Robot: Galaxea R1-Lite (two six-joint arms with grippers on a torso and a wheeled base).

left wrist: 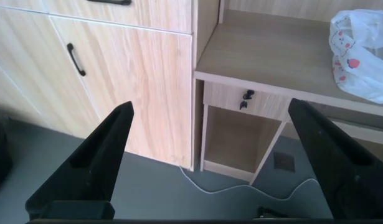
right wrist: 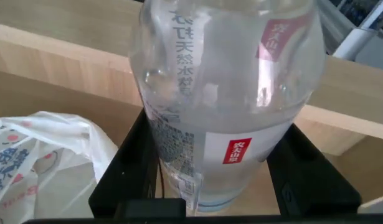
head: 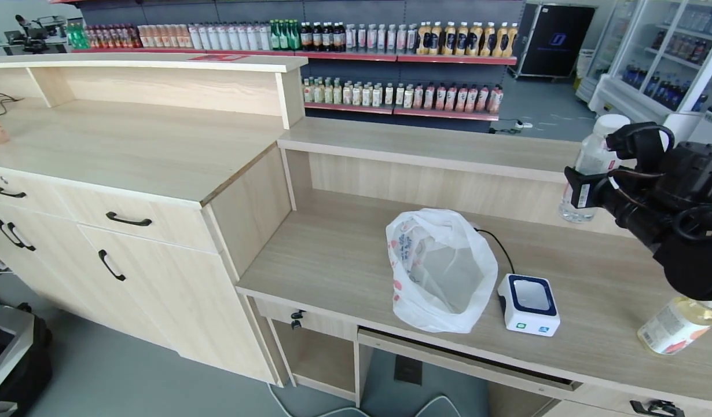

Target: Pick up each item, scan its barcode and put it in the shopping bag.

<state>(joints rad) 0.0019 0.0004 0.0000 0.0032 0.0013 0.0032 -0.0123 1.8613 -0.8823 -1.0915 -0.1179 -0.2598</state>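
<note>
Clear plastic water bottle (right wrist: 228,81) sits clamped between the fingers of my right gripper (right wrist: 222,180), held by its lower body, roughly upright. It is at the far right of the counter (head: 333,249), near the back ledge. Looks lifted off the surface, but I can't be sure.

My left gripper (left wrist: 211,104) hangs low in front of the cabinet doors (left wrist: 116,74), fingers wide apart, holding nothing.

Out from the bottle: the scanner (head: 529,304) lies near the counter's front edge, window up, well apart from the bottle. The white shopping bag (head: 443,272) stands just beside the scanner, mouth open. I make out no item inside it.

A second bottle (head: 677,327) with yellowish liquid stands upright at the counter's right front, partly behind my right arm, untouched.

Progress, as I judge it: early. First item picked; scan most likely done, though the bottle is nowhere over the scanner window. Left to do: bag it, then pick up, scan and bag the second bottle.
</note>
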